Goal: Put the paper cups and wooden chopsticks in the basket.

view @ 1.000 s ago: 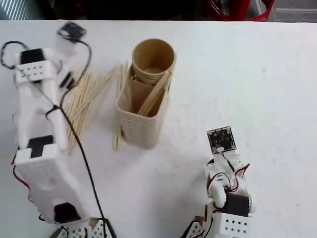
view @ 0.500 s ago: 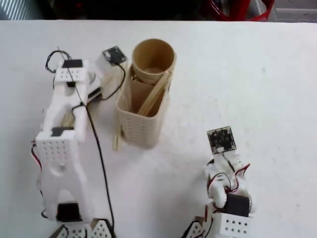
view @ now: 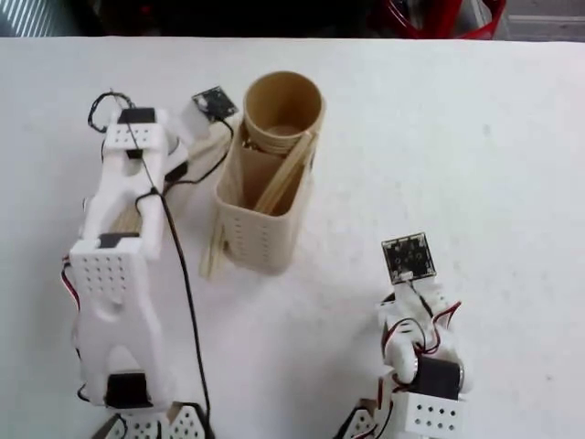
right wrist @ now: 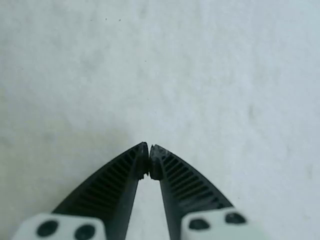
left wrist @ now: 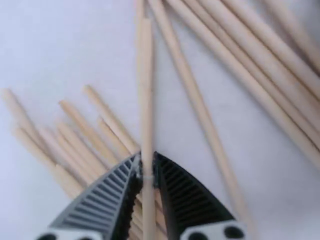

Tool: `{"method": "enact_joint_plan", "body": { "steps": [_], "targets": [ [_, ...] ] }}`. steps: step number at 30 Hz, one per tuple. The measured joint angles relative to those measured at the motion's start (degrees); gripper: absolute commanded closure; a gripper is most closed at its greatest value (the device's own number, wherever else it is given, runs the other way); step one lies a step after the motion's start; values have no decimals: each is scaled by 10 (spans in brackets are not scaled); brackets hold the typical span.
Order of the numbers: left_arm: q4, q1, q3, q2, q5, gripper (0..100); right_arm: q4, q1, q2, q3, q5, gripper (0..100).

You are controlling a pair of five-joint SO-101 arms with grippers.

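A cream perforated basket (view: 260, 224) stands mid-table with stacked paper cups (view: 283, 110) at its far end and several wooden chopsticks (view: 285, 178) leaning inside. More chopsticks (view: 215, 247) lie on the table against its left side and under the left arm (view: 123, 210). In the left wrist view my left gripper (left wrist: 147, 172) is shut on a single chopstick (left wrist: 146, 90), just above a loose pile of chopsticks (left wrist: 225, 60) on the white table. My right gripper (right wrist: 149, 161) is shut on nothing over bare table, near the front right of the basket, where the right arm (view: 416, 311) sits.
The left arm's black cable (view: 178, 274) trails down the table beside the basket. A red object (view: 439, 14) sits beyond the table's far edge. The white table (view: 457, 155) is bare to the right of the basket.
The left arm swung from the table's far left over the chopstick pile to the basket's left side, then held there. The right arm stayed still.
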Motion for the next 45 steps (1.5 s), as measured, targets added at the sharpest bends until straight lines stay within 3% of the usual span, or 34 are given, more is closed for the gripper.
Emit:
{"method": "enact_joint_plan", "body": {
  "steps": [7, 18, 23, 28, 37, 45],
  "targets": [
    [101, -1, -78, -48, 78, 977, 0, 0, 0, 0, 0, 981],
    [270, -2, -294, -244, 200, 977, 0, 0, 0, 0, 0, 981],
    [307, 10, -380, -342, 265, 978, 0, 0, 0, 0, 0, 981],
    [316, 102, -396, -417, 333, 978, 0, 0, 0, 0, 0, 981],
    [316, 335, -396, -514, 408, 978, 0, 0, 0, 0, 0, 981],
    [296, 411, -401, -491, 414, 979, 0, 0, 0, 0, 0, 981]
  ]
}}
